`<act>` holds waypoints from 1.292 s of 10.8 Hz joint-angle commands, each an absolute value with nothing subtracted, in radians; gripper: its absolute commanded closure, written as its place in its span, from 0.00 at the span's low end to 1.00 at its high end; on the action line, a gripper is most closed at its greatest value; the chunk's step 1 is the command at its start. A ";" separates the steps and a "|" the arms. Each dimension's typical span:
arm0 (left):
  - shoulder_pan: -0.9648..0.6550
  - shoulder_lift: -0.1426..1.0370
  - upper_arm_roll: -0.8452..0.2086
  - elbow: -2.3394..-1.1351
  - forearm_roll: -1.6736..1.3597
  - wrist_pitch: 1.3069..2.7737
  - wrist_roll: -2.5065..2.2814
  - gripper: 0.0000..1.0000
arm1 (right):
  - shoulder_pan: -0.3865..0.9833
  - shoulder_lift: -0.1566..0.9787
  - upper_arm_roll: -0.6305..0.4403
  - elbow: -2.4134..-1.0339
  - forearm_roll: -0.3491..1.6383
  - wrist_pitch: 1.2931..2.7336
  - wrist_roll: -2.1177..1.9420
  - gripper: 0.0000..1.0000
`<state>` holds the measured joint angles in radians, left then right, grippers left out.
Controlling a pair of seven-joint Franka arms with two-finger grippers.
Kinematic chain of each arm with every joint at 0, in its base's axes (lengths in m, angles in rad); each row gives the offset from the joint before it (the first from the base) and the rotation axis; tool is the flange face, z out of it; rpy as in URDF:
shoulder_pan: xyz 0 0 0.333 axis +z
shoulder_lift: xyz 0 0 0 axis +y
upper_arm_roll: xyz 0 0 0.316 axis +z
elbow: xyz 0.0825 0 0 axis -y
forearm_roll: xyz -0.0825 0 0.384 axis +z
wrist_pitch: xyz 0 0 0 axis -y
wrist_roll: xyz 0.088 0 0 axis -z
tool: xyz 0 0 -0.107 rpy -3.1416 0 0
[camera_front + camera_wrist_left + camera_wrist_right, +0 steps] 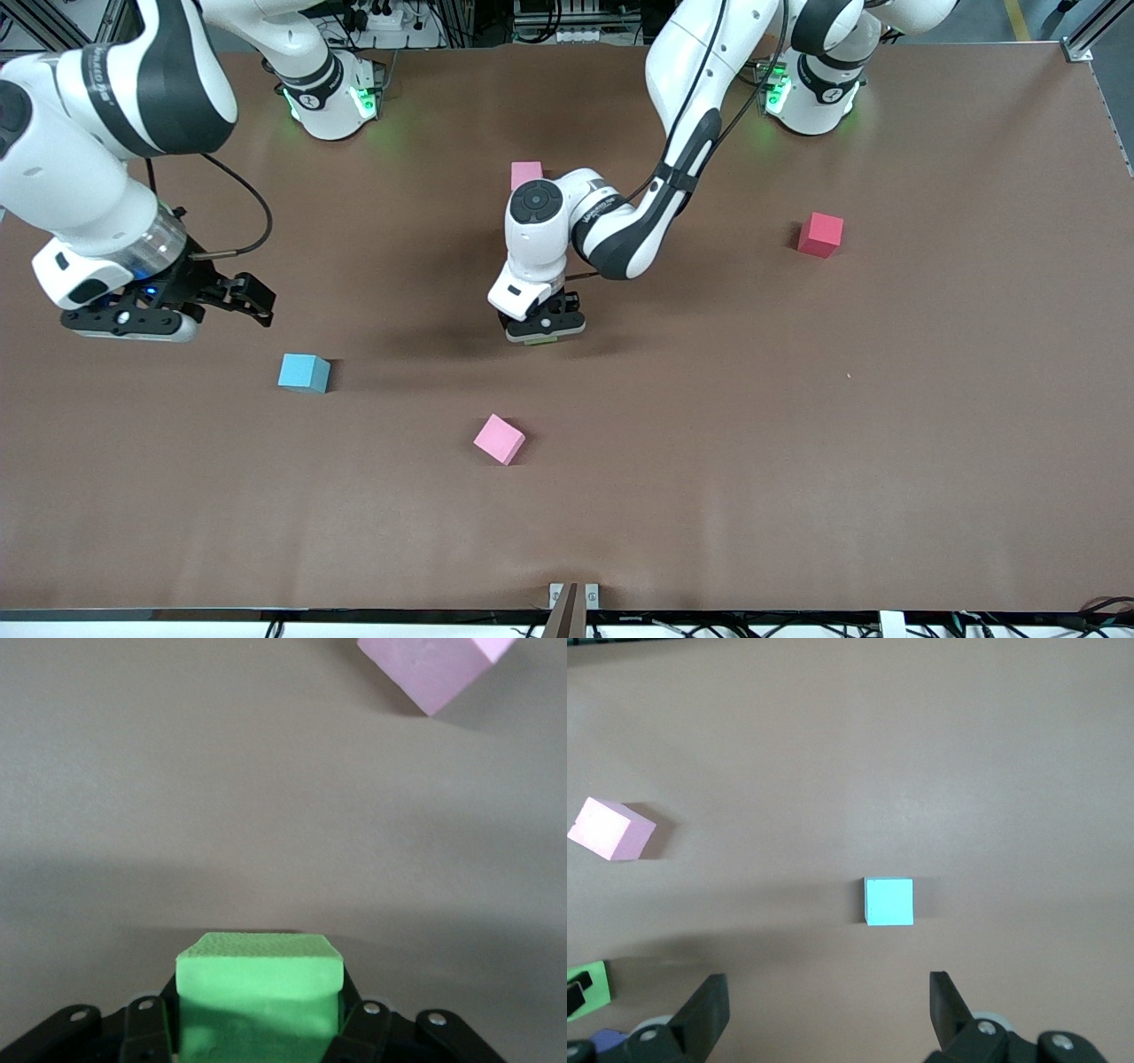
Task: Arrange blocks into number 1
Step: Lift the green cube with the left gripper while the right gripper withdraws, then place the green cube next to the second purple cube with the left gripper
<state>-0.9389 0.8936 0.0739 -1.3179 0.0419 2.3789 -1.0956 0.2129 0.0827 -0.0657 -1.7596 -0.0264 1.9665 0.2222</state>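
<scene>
**Green block in hand, column barely begun**

The left gripper (pixel 545 330) is clamped on the green block (pixel 259 992), low at the table's middle. A pink block (pixel 499 439) lies nearer the front camera, loose and skewed; another pinkish block (pixel 526 174) shows above the left arm. The right gripper (pixel 168 306) moves, fingers spread, high up to the side of the light blue cube (pixel 304 372). Judging by this, most placing remains.

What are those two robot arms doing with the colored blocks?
The left gripper is down at the middle of the table, its fingers shut on a green block. A pink block lies nearer the front camera. The right gripper moves with fingers open, high up to the side of a light blue cube. A red cube sits toward the left arm's end.
</scene>
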 commanded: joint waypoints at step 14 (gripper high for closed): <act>-1.028 0.871 0.071 -1.336 0.025 2.313 -1.138 0.00 | 0.137 0.091 -0.028 -1.698 -0.043 1.899 0.204 0.00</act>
<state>-1.0159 0.8870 0.0638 -1.3215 0.0396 2.3255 -1.1194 0.1544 0.0840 -0.0459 -1.7185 -0.0303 1.9155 0.2090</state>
